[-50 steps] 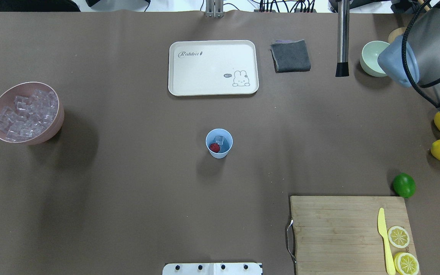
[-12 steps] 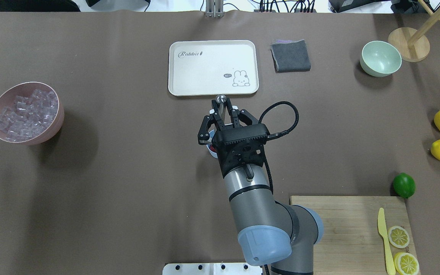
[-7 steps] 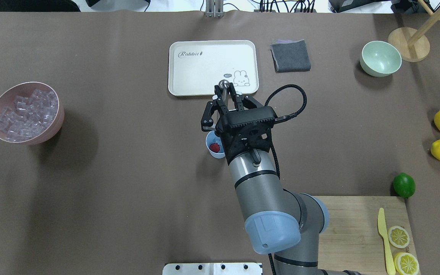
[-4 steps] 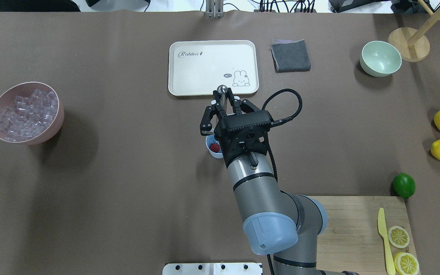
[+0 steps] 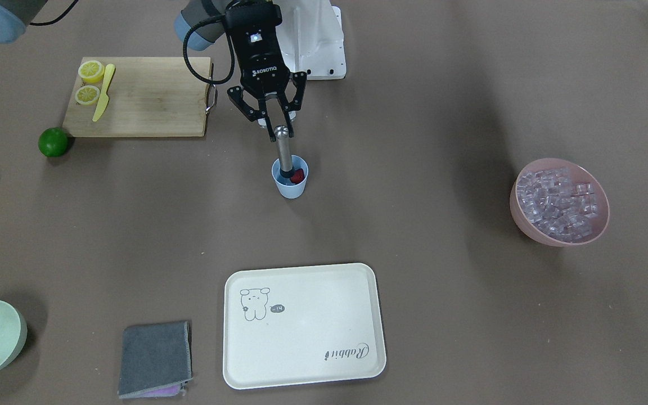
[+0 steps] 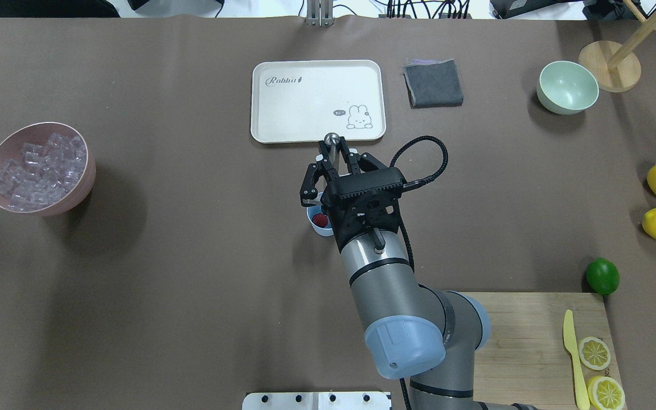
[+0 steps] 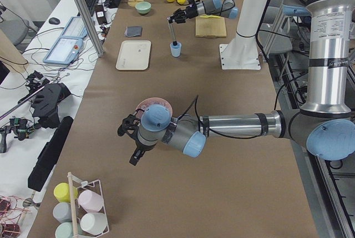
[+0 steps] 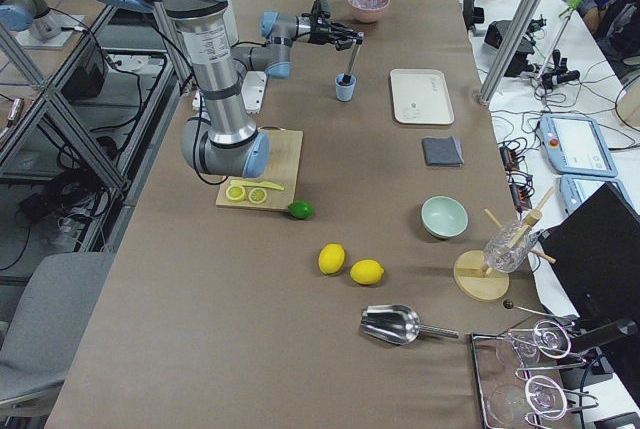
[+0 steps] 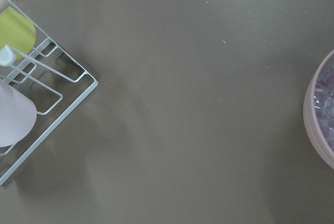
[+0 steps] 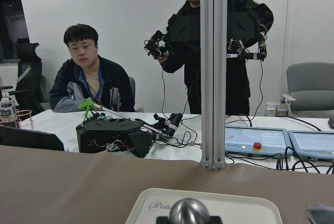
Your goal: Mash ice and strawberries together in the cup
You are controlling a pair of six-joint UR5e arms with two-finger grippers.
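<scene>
Caption: my right gripper [image 6: 335, 154], pinching the steel muddler [image 5: 284, 152], brings it back down into the cup [image 5: 291, 188] after a short lift. The strawberry [image 5: 298, 176], inside the cup beside the muddler's foot, looks whole: more strokes needed, I judge.

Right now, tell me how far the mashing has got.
Done: the strawberry sits in the cup, and the right claw is shut on the metal muddler, whose lower end is inside the cup. In hand: the muddler stands beside the berry, seemingly working it. Left: the mashing itself, since the strawberry looks whole. Ice inside the cup cannot be made out; a heap of ice lies in the pink bowl.
</scene>
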